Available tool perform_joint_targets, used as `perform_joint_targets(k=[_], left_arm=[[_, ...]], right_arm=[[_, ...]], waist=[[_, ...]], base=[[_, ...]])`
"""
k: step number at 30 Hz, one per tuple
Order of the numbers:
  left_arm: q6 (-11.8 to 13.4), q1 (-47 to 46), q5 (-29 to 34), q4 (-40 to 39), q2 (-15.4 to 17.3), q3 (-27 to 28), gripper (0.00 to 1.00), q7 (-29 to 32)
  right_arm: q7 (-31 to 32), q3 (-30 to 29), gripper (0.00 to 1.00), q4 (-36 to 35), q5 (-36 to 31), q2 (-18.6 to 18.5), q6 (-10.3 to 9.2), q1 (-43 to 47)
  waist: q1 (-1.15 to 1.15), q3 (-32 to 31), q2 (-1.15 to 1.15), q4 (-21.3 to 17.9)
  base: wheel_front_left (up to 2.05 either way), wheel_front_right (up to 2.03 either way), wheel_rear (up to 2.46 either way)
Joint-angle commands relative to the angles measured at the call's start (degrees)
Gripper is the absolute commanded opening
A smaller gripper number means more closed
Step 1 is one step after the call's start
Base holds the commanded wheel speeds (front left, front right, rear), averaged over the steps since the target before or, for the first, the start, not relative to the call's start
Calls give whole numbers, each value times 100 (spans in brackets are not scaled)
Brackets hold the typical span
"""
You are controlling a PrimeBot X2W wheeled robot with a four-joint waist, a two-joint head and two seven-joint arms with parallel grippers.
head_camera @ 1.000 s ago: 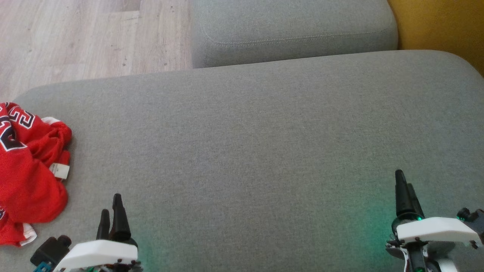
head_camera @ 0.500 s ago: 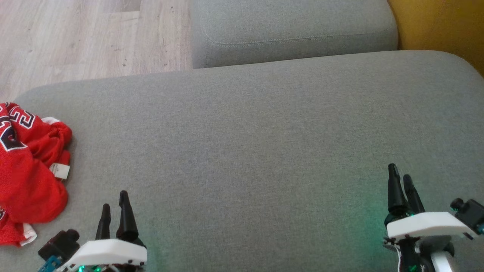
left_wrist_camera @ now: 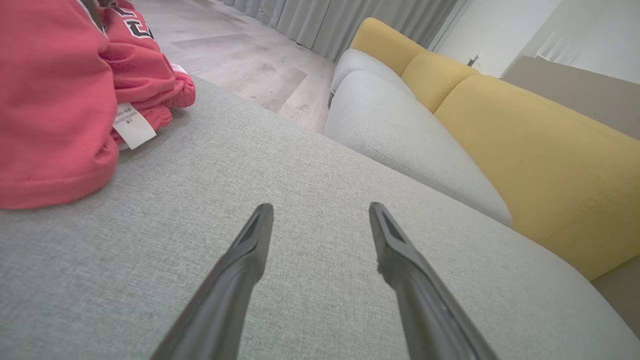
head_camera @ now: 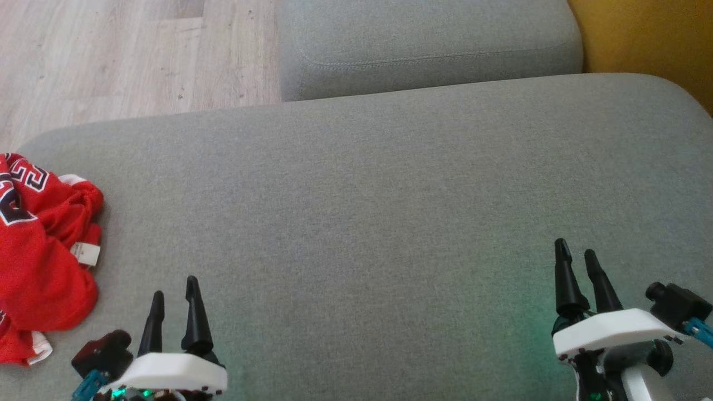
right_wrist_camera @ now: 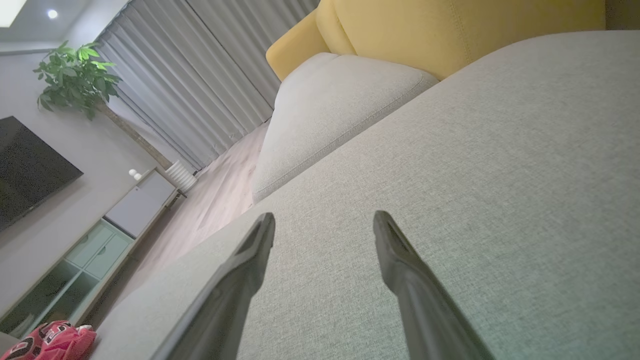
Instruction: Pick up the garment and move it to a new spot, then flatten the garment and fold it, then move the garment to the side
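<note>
Garment [head_camera: 39, 245] lay crumpled at the left edge of the grey cushion [head_camera: 356, 211]; left gripper [head_camera: 175, 287] and right gripper [head_camera: 575, 248] hovered spread, empty.

Wide grey seat cushion [head_camera: 390, 184] up front, second grey cushion [head_camera: 429, 50] just beyond. Yellow backrest [left_wrist_camera: 525, 150] alongside. Pale wood floor [head_camera: 111, 55]. Grey curtains [right_wrist_camera: 200, 75], leafy plant [right_wrist_camera: 75, 75], dark screen [right_wrist_camera: 30, 170] on wall, low cabinet [right_wrist_camera: 115, 220] below, ceiling spotlight [right_wrist_camera: 52, 13] lit.

— What colour is the crumpled jersey garment [head_camera: 39, 267]?
— Red, with black numerals edged in white, and a white label [head_camera: 86, 253].
— And the broad woven sofa cushion [head_camera: 356, 211]?
— Plain grey. The fabric backrest [head_camera: 646, 39] is mustard yellow, the plank floor [head_camera: 111, 55] pale wood-grain.
</note>
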Motion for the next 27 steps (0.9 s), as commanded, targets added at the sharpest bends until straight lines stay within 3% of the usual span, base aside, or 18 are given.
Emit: perform_joint_targets(k=[1,27], left_arm=[[59,-185,249,-214,138,64,100,-95],[367,-114,1757,-213,296,-45,100,-519]], right_arm=[[-77,131,100,-235,-264,-39,30,-329],[-186,361,100,-430,-2090,-47,39,-326]], waist=[[0,-1,0,-4],[0,-81,0,-42]], base=[[0,0,0],[0,0,0]])
